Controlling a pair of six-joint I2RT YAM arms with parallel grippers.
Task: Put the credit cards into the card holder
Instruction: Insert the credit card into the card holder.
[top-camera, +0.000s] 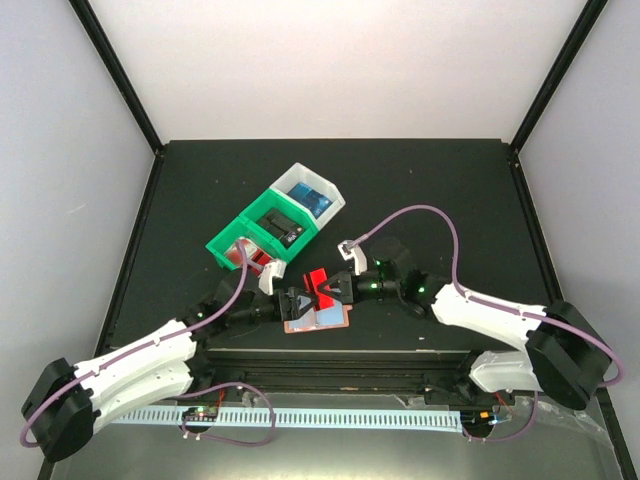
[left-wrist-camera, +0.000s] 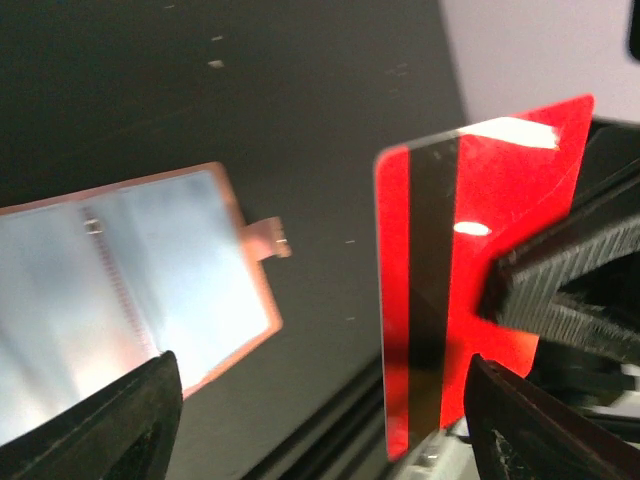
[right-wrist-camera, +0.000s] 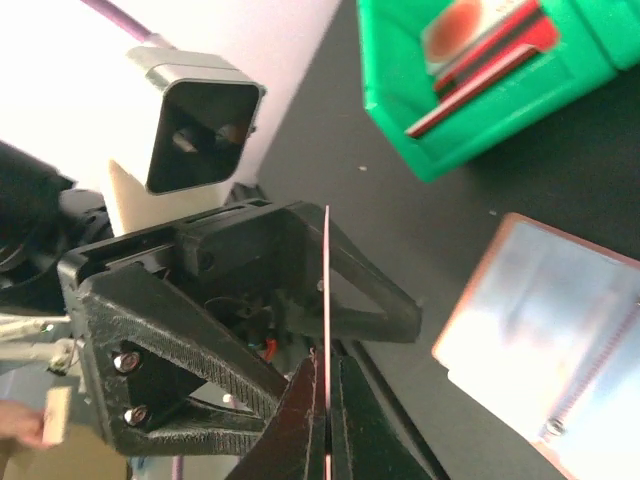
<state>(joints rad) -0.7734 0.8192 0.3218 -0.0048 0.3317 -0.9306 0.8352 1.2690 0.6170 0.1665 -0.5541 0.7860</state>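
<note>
A red credit card (top-camera: 320, 287) with a black stripe (left-wrist-camera: 470, 270) stands on edge above the table, and my right gripper (right-wrist-camera: 326, 380) is shut on its end. My left gripper (left-wrist-camera: 325, 425) is open, with its fingers (left-wrist-camera: 100, 430) on either side of the card and not touching it. The card holder (top-camera: 322, 318) lies unfolded just below both grippers, showing pale slots (left-wrist-camera: 120, 310) and a snap tab. More credit cards (right-wrist-camera: 480, 50) lie in the green bin (top-camera: 262, 238).
A white bin (top-camera: 312, 196) holding a blue item joins the green bin at the back. The left arm's wrist camera (right-wrist-camera: 200, 120) is close to the right gripper. The table's front rail (top-camera: 330, 355) runs just below the card holder.
</note>
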